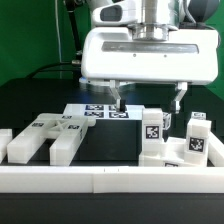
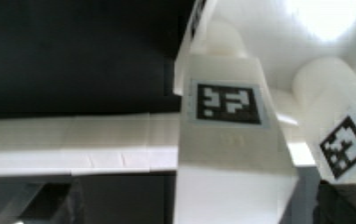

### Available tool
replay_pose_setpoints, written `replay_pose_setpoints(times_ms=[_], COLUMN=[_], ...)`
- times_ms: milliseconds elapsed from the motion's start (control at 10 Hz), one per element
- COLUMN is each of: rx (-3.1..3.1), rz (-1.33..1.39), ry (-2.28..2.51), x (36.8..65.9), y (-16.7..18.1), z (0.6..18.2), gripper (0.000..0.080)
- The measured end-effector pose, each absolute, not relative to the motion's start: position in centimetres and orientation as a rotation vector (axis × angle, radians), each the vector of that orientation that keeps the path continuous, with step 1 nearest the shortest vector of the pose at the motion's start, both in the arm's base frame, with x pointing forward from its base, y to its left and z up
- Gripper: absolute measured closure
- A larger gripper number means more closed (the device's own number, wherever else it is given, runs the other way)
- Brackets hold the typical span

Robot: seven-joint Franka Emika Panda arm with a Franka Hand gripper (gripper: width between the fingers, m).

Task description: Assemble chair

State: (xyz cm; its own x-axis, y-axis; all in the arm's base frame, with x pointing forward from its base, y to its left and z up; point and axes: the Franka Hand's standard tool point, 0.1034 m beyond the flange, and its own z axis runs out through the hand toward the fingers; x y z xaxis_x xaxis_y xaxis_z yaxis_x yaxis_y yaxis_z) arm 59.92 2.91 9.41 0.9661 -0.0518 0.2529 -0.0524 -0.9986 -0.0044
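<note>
Long bars (image 1: 60, 145) lying flat, pointing toward camera, blocks (image 1: 152, 128) upright

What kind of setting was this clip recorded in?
Most likely a robotics lab bench: a black table backed by a green curtain, small white parts carrying square tag stickers, and a low white rail fencing them in under the open claw.

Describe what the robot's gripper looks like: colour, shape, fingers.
The gripper has a wide, glossy white body with rounded corners, under a grey metal wrist piece. Two thin light grey fingers stick out below it. I see no markings on it.
</note>
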Motion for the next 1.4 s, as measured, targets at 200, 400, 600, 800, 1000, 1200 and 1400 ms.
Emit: replay_pose_setpoints(times_ms=[200,400,600,800,1000,1200,1400], rx=[3.146,3.165,3.163,3.163,3.163,3.162,3.162], rz=[0.206,0.029,0.036,0.031,0.029,0.028,0.028], ry=[-0.083,-0.085,-0.079,-0.074,-0.074,-0.093,-0.110], x=[59.81,59.60,60.22,60.18,60.14,60.13,60.13], y=[3.13,3.44,3.57,3.77,3.74,3.73,3.72], z=[9.16,9.10,8.99,8.66,8.60,8.59,8.59], gripper=[0.0151,0.0151,0.0151,0.0151,0.0180,0.0366,0.0511])
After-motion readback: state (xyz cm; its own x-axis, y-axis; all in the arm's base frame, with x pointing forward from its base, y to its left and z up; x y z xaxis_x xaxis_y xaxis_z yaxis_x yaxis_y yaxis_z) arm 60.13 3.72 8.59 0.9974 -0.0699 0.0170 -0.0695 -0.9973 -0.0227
